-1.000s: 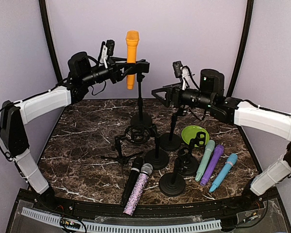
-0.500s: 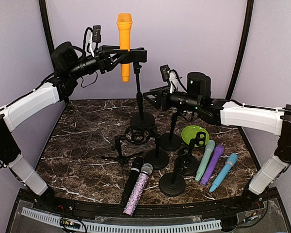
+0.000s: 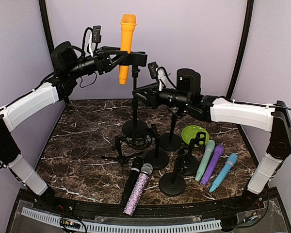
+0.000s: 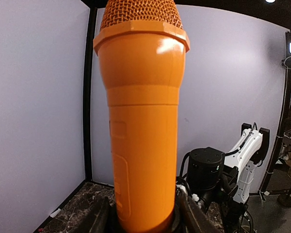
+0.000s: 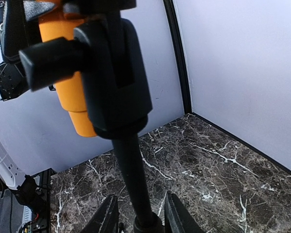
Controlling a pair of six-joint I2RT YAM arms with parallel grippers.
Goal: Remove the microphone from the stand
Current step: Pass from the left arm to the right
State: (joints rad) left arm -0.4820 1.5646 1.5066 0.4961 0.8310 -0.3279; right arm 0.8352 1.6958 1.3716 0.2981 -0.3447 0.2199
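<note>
The left end effector [image 4: 143,219] is clamped on the smooth orange microphone [image 4: 140,121], mesh-capped and slightly tilted, high above the dark marbled worktop [image 3: 82,131]. Its arm reaches up and across. The right end effector [image 5: 141,218], on a level outstretched arm, straddles the slim black pole of the stand [image 5: 136,165]; I cannot tell whether it pinches. The microphone sits just beside the stand's clip head.

Back centre of table [image 3: 77,141]: tall stand [image 3: 135,99], raised microphone [image 3: 125,46] upright at its top, pinched by left gripper [image 3: 128,58] reaching in from the left. Lower on the pole, right gripper [image 3: 138,95] closing around it from the right. Before the base: shock mount [image 3: 138,136], small tripod [image 3: 119,151] to its left. Right and forward: four short stands [image 3: 172,183], bowl [image 3: 189,130] behind them. Far right: three microphones [image 3: 212,164] side by side. Front centre: two microphones [image 3: 137,183] touching.
</note>
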